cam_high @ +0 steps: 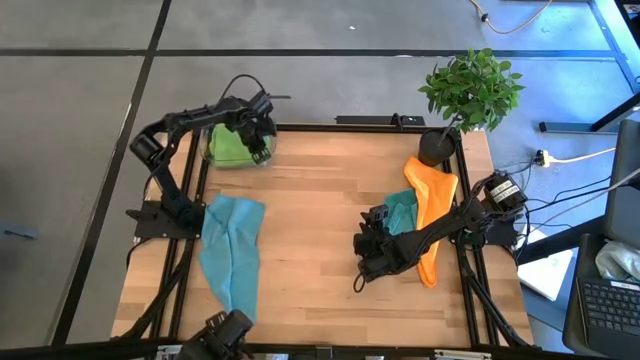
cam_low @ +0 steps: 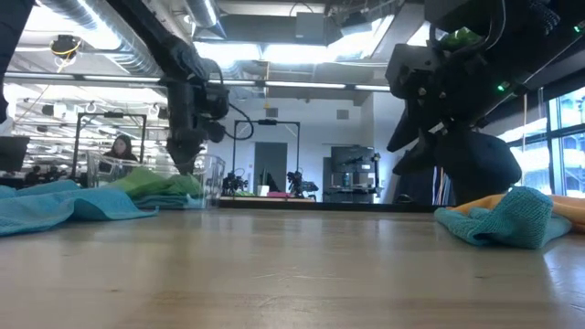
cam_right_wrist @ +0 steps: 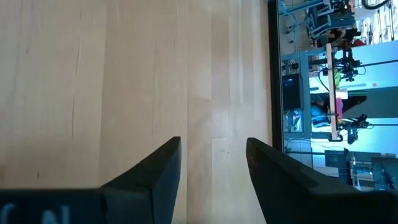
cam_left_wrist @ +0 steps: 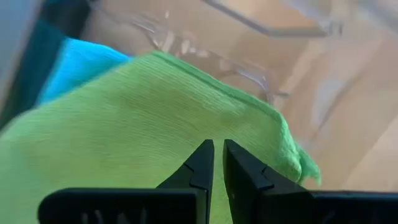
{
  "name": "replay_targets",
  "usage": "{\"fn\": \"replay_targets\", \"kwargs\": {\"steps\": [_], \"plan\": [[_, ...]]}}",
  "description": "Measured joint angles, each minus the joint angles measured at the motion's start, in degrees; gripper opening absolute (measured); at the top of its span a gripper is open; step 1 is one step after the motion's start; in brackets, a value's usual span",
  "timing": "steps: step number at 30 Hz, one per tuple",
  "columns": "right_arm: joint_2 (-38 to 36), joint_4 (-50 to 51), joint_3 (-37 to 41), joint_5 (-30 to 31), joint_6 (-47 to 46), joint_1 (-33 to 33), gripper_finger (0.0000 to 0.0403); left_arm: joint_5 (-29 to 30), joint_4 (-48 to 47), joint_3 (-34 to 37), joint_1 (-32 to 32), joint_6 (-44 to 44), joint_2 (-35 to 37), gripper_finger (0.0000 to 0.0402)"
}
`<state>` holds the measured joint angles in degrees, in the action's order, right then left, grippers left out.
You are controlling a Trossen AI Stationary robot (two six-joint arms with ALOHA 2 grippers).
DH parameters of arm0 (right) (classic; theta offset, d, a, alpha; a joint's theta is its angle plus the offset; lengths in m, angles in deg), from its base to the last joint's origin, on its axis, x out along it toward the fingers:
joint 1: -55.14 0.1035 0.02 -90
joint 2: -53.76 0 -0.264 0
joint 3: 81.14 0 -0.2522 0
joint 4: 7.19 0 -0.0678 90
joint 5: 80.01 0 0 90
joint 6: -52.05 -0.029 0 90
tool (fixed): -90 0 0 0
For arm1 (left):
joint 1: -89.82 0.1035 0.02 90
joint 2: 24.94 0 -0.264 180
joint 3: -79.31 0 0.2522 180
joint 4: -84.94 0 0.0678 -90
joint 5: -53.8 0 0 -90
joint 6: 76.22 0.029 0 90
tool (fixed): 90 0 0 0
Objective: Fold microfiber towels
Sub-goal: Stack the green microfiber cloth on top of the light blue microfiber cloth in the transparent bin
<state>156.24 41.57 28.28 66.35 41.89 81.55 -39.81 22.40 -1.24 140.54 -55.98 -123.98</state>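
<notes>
The lime green towel [cam_high: 232, 146] lies bunched in a clear container under my left gripper [cam_left_wrist: 217, 163]. A light blue towel [cam_high: 230, 250] sprawls nearby; teal [cam_high: 402, 211] and orange [cam_high: 432, 210] towels lie beside my right gripper [cam_high: 372, 252].

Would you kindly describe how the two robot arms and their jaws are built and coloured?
Both arms are black, jointed links. The left arm and right arm each trail thin black cables. The left gripper has tapered, pointed black jaws; the right gripper has broader, wedge-shaped matte black ones.

Left gripper [cam_high: 258, 133] sits upper left of the high view, fingers nearly pinched together. Right gripper [cam_high: 370, 250] hangs lower right, fingers spread apart.
</notes>
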Motion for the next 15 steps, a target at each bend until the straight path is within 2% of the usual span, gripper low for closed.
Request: {"fn": "replay_targets", "kwargs": {"steps": [6, 15], "plan": [[0.0, 0.0, 0.0, 0.0, 0.2, -0.1, 0.0184, 5.3, 6.4, 3.3, -0.3, 1.6, -1.4, 0.0025], [0.0, -0.4, 0.0, -1.0, 0.2, -0.4, 0.0184, 8.0, 11.9, 3.4, 0.1, 1.3, -1.2, 0.0025]]}}
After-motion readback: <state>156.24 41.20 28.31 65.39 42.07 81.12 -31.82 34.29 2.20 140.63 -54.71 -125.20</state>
